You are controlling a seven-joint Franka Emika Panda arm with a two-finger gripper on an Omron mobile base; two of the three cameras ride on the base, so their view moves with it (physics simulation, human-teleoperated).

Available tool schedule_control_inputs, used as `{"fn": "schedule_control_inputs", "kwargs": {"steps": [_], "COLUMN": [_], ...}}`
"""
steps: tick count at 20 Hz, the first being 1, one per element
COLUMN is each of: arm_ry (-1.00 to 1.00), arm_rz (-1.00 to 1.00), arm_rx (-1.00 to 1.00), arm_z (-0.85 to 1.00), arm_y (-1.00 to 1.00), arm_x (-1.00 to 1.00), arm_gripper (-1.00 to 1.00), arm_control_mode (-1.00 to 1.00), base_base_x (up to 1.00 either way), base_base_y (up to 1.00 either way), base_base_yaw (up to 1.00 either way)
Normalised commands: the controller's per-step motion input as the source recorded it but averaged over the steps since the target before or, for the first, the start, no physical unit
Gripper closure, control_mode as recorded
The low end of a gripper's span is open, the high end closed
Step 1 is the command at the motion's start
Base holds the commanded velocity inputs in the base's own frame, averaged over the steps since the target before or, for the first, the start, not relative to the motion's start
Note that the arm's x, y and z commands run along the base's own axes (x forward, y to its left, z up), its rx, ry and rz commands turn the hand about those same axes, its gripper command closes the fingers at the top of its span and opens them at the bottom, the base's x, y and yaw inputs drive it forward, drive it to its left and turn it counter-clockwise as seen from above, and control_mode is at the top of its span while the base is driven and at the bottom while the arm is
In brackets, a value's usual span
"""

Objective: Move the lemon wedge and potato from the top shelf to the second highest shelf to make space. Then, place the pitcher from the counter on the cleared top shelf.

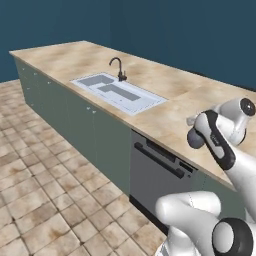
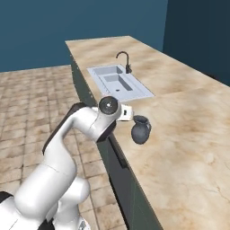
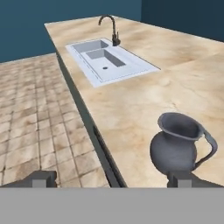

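The pitcher point(image 3: 177, 146), dark blue-grey with a round belly and a handle on its right, stands upright on the beige counter point(image 3: 131, 100) close to its front edge. My gripper point(image 3: 114, 179) is open, and its right fingertip point(image 3: 188, 178) sits just in front of the pitcher's base. From the right base view the pitcher point(image 2: 140, 130) stands just past my wrist, on the counter point(image 2: 188, 134). In the left base view my arm covers that part of the counter point(image 1: 165, 85). The lemon wedge, the potato, the top shelf and the second highest shelf are out of view.
A pale sink point(image 3: 109, 63) with a dark faucet point(image 3: 113, 30) is set into the counter beyond the pitcher. A grey dishwasher front point(image 1: 155, 172) sits under the counter near my arm. Tiled floor point(image 1: 45, 190) spreads to the left.
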Motion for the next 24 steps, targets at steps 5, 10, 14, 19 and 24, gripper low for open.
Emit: {"fn": "schedule_control_inputs", "kwargs": {"steps": [5, 10, 14, 19, 24], "arm_ry": [0.07, 0.00, -0.01, 0.00, 0.00], "arm_rz": [0.00, 0.05, 0.15, 0.20, 0.24], "arm_rx": [0.00, 0.00, 0.00, 0.00, 0.00], "arm_z": [-0.01, -0.11, -0.30, -0.31, -0.26], "arm_y": [-0.47, -0.60, -0.66, -0.52, -0.38], "arm_x": [0.06, 0.05, 0.05, 0.14, 0.17], "arm_gripper": [-1.00, -1.00, -1.00, -1.00, -1.00], "arm_control_mode": [-1.00, -1.00, -1.00, -1.00, -1.00], "base_base_x": [0.00, 0.00, 0.00, 0.00, 0.00], "base_base_y": [0.00, 0.00, 0.00, 0.00, 0.00], "base_base_yaw": [0.00, 0.00, 0.00, 0.00, 0.00]}}
